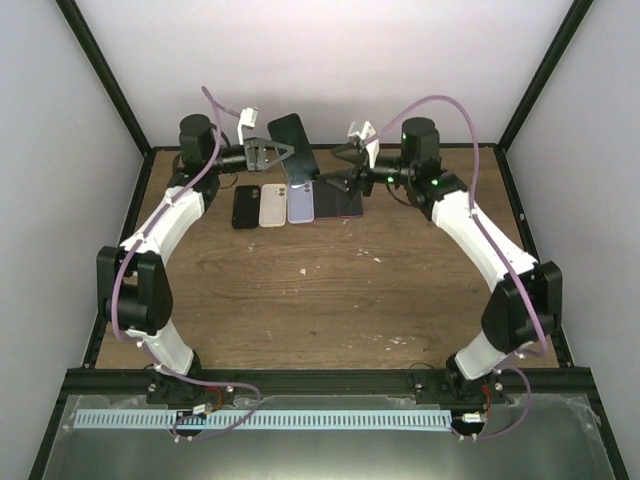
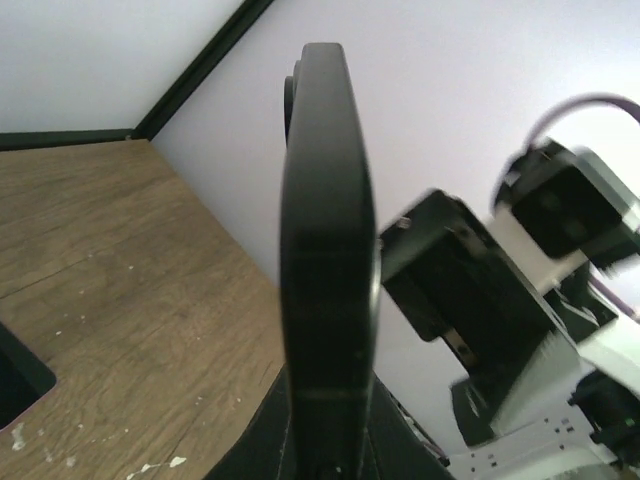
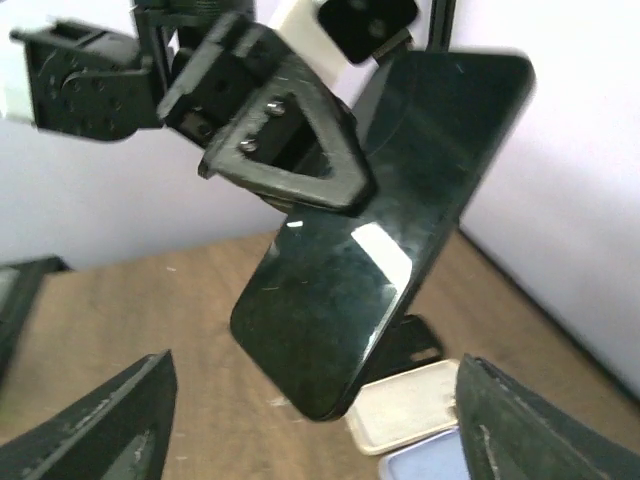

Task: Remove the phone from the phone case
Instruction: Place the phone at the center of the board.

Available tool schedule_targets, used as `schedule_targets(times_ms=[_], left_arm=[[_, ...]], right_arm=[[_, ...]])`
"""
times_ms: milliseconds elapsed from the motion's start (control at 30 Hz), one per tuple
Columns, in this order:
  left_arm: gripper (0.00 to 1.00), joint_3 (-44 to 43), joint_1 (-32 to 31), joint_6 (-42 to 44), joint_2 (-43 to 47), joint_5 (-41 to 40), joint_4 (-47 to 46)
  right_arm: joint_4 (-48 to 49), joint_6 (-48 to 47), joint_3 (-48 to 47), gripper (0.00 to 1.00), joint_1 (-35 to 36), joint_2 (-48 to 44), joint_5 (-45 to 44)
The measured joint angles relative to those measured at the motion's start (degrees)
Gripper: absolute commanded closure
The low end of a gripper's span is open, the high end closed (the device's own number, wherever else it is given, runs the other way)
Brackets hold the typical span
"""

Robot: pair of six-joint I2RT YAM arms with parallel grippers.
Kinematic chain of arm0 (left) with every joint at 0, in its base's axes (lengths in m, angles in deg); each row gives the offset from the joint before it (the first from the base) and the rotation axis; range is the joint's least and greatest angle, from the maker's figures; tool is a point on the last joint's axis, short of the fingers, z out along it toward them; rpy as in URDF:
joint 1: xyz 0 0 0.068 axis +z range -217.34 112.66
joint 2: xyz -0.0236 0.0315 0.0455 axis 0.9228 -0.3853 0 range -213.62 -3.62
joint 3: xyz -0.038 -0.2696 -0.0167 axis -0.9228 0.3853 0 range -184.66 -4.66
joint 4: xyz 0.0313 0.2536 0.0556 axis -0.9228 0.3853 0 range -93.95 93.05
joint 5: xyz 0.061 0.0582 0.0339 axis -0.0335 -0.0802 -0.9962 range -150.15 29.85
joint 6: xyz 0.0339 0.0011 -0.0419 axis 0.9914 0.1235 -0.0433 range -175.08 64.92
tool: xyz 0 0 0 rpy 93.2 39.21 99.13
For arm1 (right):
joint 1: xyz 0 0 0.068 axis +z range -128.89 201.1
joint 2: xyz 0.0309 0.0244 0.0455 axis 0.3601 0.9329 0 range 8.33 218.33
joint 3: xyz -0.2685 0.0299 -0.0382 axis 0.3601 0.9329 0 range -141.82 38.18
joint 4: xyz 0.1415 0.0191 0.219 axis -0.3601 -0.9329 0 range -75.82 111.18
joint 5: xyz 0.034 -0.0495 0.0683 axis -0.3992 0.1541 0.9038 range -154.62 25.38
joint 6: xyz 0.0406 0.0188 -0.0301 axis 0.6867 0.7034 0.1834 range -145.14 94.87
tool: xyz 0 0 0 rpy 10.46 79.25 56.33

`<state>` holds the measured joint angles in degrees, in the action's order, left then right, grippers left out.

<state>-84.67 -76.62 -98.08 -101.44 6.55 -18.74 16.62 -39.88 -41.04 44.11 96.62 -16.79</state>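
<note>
A glossy black phone [image 1: 295, 143] is held up above the back of the table, tilted. My left gripper [image 1: 266, 153] is shut on its middle. In the left wrist view the phone [image 2: 328, 250] stands edge-on between my left gripper's [image 2: 330, 450] dark fingers. In the right wrist view the phone's [image 3: 390, 240] screen faces the camera, with a left finger [image 3: 290, 150] pressed on it. My right gripper [image 1: 343, 166] is open just right of the phone, not touching it; its gap [image 3: 320, 420] lies at about the phone's height. I cannot tell whether a case is on the phone.
Several phone cases lie in a row on the wooden table under the phone: black [image 1: 246, 206], beige [image 1: 272, 205], lavender [image 1: 300, 203] and a dark one [image 1: 340, 202]. The beige case [image 3: 410, 405] and lavender case [image 3: 430, 465] show below the phone. The back wall is close behind.
</note>
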Motion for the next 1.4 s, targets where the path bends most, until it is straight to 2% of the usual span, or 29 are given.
schedule_targets(times_ms=[167, 267, 400, 500, 667, 733, 867, 1000, 1100, 1133, 1200, 1400], left_arm=[[1.0, 0.11, -2.1, 1.55, 1.6, 0.04, -0.92], [1.0, 0.11, -2.82, 2.43, 2.21, 0.02, -1.57], [1.0, 0.17, -3.43, 3.48, 2.27, -0.02, -1.88], [1.0, 0.2, -3.82, 5.44, 2.29, -0.2, -0.79], [1.0, 0.2, -4.74, 8.61, 2.32, -0.87, 2.1], [0.99, 0.2, -4.87, 9.14, 2.38, -0.44, 2.56], [0.71, -0.61, -4.87, 10.71, 2.4, -0.39, 4.63], [0.36, -1.79, -4.74, 15.04, 2.4, -2.64, 9.88], [0.15, -2.51, -3.76, 17.75, 2.4, -3.89, 13.51], [0.06, -2.69, -3.08, 18.53, 2.4, -4.46, 14.95], [0.0, -2.93, -1.7, 20.37, 2.4, -5.4, 17.46], [0.0, -4.92, 3.89, 24.85, 2.38, -7.72, 27.36]], right_arm=[[-4.5, 10.62, -7.06, 0.42, -2.45, 6.99, 9.51], [-6.91, 16.04, -8.07, 0.52, -2.58, 9.86, 13.57], [-7.89, 22.16, -8.04, 0.67, -2.56, 11.47, 16.57], [-7.41, 24.65, -8.07, 0.71, -2.64, 11.47, 17.94], [-6.16, 28.24, -8.07, 0.95, -2.69, 11.5, 19.21], [-5.97, 29.22, -8.07, 0.99, -2.82, 11.78, 20.68], [-4.66, 30.6, -8.04, 0.99, -3.28, 12.39, 23.12], [-3.98, 32.79, -8.04, 0.99, -4.17, 12.48, 22.67], [-4.0, 33.44, -7.98, 0.99, -6.21, 12.5, 21.62], [-4.04, 33.44, -7.98, 0.99, -6.97, 12.5, 21.18], [-4.42, 33.27, -7.74, 0.99, -8.48, 12.5, 20.22], [-9.62, 30.16, -6.08, 0.99, -13.29, 13.7, 16.83]])
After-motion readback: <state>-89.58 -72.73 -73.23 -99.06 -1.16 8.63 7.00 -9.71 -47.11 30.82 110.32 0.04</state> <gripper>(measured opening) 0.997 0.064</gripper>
